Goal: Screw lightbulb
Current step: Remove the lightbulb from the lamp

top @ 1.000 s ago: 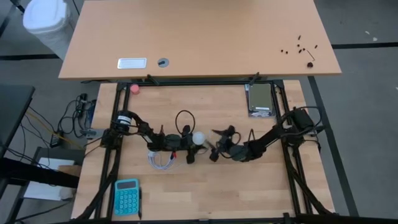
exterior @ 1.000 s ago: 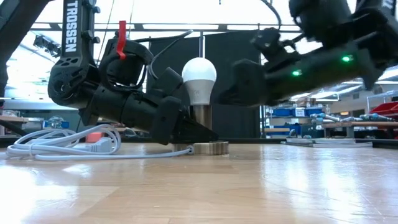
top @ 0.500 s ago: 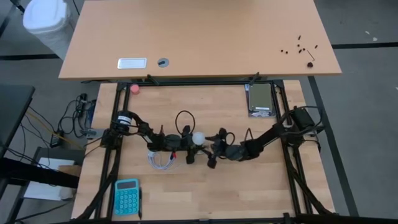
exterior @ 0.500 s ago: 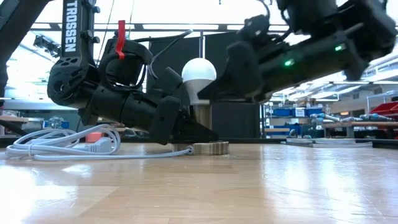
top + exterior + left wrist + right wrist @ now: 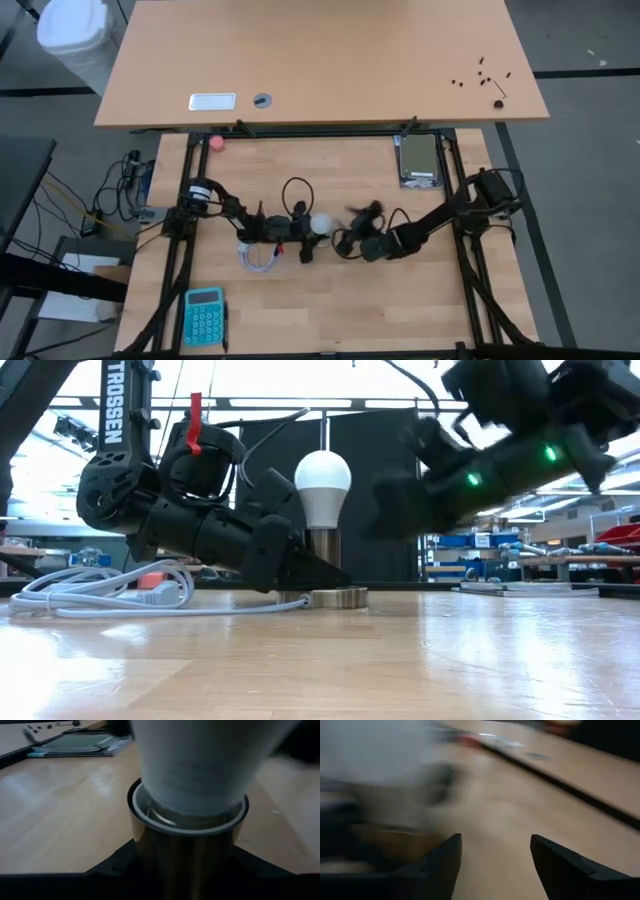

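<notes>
Lightbulb stands upright in the socket near the middle of the surface, globe up, screw base down inside the metal collar. From my left wrist view the neck sits inside the rim; I can't tell how many threads are engaged.

Left end effector is low at the socket, fingers part-closed around its body and bracing it against the surface. It has the socket, not the bulb.

Right end effector is just beside the bulb on the right, apart from it. Fingers stand apart with nothing between them in its wrist view.

Handling, my read: bulb is light, the frosted globe smooth and likely slippery, and the shell fragile, so a hard pinch risks cracking it. I'd grip around the widest part of the globe, fingers on opposite sides, with only enough pressure to turn. Neck is too close to the collar to get fingers in. Keep the axis vertical or the thread may cross.

White cord lies coiled clear on the left.
</notes>
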{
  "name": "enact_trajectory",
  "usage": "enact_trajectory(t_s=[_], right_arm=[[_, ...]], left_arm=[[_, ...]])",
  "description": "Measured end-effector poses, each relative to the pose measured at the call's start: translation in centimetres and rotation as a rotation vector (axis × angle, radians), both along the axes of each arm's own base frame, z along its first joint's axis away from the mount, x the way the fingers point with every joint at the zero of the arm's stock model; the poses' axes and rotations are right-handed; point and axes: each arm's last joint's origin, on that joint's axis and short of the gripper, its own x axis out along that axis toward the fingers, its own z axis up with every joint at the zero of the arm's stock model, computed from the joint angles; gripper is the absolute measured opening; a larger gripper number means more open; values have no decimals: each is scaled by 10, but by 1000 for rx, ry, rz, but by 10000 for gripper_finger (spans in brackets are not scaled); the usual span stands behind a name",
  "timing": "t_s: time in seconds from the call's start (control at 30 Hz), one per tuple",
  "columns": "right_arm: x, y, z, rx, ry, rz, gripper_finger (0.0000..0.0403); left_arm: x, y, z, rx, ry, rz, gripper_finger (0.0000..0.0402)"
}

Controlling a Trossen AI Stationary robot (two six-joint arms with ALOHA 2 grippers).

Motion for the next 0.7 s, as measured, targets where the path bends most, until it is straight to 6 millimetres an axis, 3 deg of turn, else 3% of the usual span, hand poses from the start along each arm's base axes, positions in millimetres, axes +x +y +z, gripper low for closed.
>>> enact_trajectory(t_s=[0.07, 0.17, 0.33, 0.5, 0.7], right_arm=[[-17, 3, -2, -37, 7, -119, 243], [-23, 15, 12, 13, -76, -88, 234], [-4, 20, 15, 106, -48, 232, 231], [12, 10, 9, 121, -29, 257, 231], [27, 2, 16, 99, -31, 299, 232]], left_arm=[[0, -1, 0, 1, 1, -11, 188], [0, -1, 0, -1, 1, -15, 189], [0, -1, 0, -1, 0, -15, 189], [0, -1, 0, 0, 1, -12, 188], [0, -1, 0, 1, 1, -11, 189]])
